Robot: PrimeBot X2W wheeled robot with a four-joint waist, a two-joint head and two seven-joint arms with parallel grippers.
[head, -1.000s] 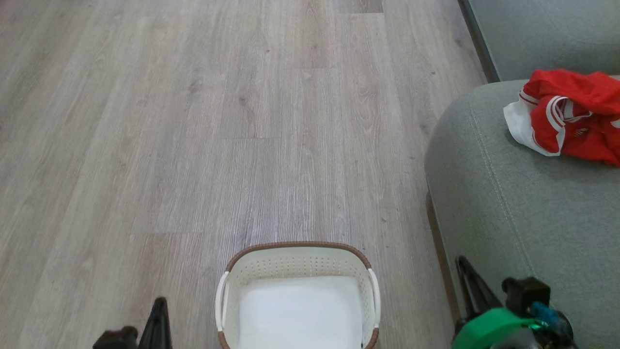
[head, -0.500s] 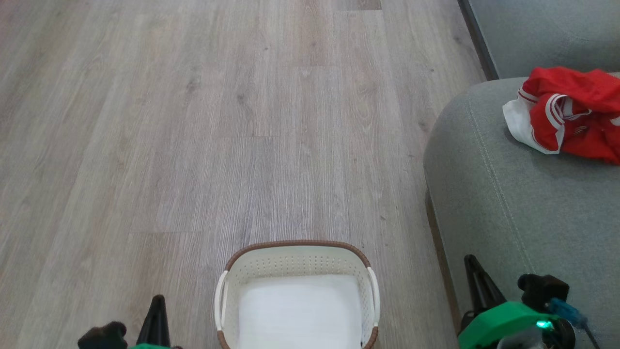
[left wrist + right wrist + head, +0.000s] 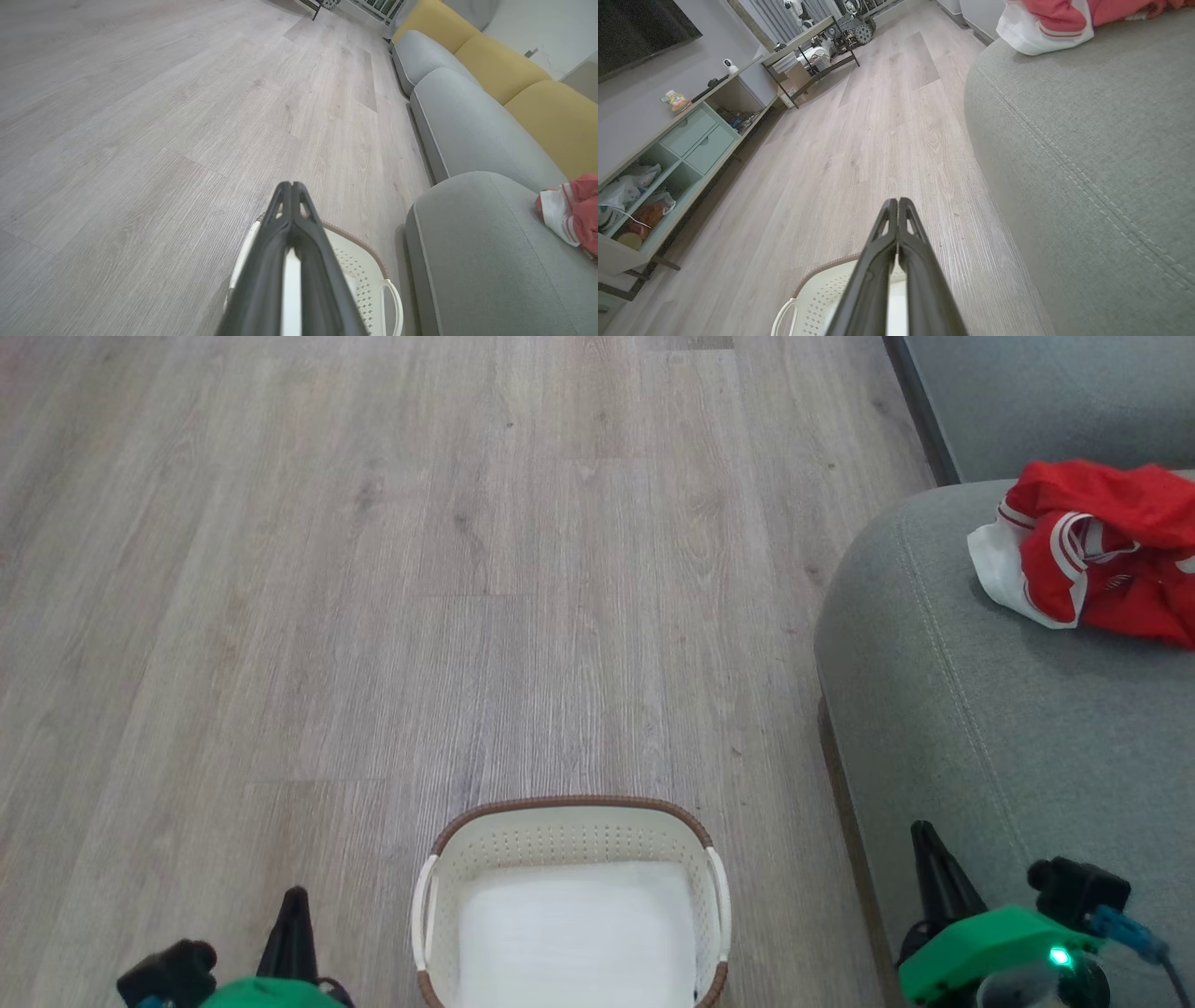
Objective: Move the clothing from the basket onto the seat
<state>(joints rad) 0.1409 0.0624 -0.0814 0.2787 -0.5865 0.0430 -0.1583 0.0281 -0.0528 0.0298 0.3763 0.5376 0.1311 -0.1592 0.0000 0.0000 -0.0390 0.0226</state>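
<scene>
The red clothing (image 3: 1102, 551) with white stripes lies bunched on the grey-green seat (image 3: 1008, 728) at the right; it also shows as clothing (image 3: 572, 214) and clothing (image 3: 1057, 16) in the wrist views. The white basket (image 3: 569, 826) with its brown rim sits on the floor at bottom centre, holding just its white liner. My left gripper (image 3: 295, 901) is shut, low left of the basket, with nothing in it. My right gripper (image 3: 924, 835) is shut too, by the seat's front edge. Their tips meet at left gripper (image 3: 291, 185) and right gripper (image 3: 897, 203).
Pale wood floor (image 3: 467, 569) stretches ahead and to the left. More sofa cushions, grey (image 3: 467, 121) and yellow (image 3: 504, 70), run along the right. A low cabinet with green drawers (image 3: 691, 137) stands along the far wall.
Both arms have slid a little: the left gripper's body outward to the left, the right gripper's body to the right. The camera has tilted slightly. Clothing and basket lie as before.
</scene>
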